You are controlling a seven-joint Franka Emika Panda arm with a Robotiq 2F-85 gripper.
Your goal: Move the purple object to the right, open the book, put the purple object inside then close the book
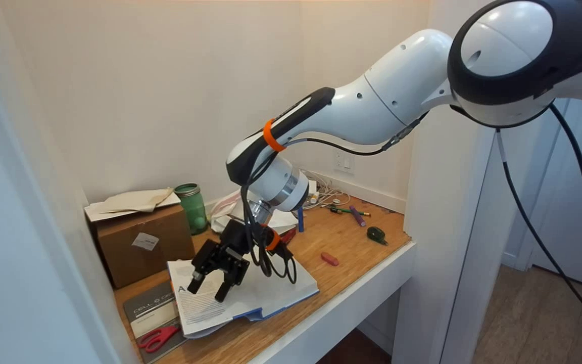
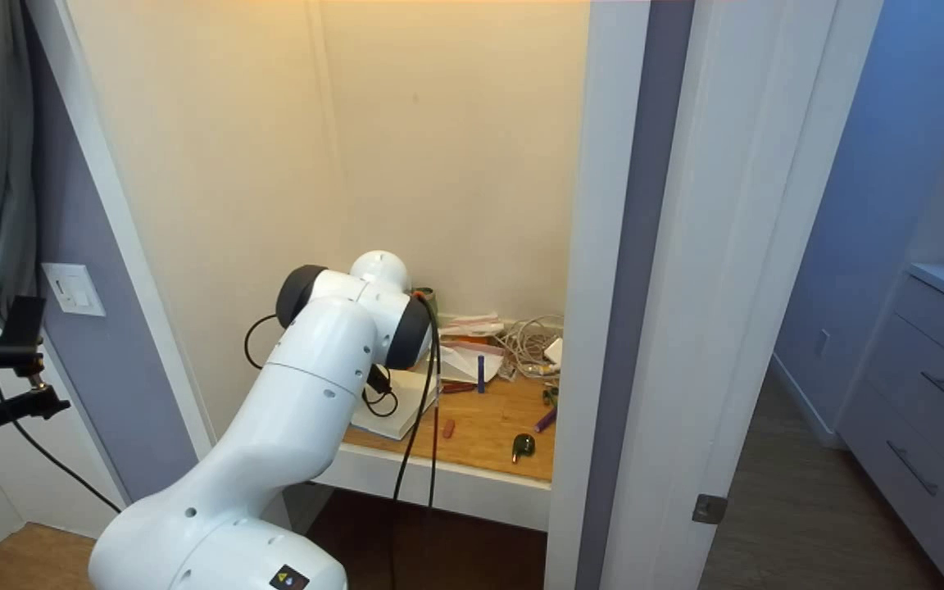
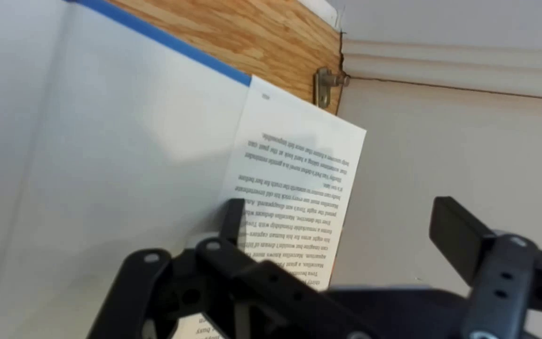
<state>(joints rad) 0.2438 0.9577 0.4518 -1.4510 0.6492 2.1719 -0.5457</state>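
The book point(image 1: 265, 293) lies open beneath the gripper point(image 1: 207, 290), whose fingers stand wide apart; the purple marker point(image 1: 357, 216) lies well away on the desk point(image 1: 349, 245).

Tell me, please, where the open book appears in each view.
In an exterior view, the open book lies lower left of centre, partly behind the gripper.
In an exterior view, the book lies below and left of centre, partly behind the arm.
In the wrist view, the book fills much of the left half.
Shared landmark: the wooden desktop, visible in all three.
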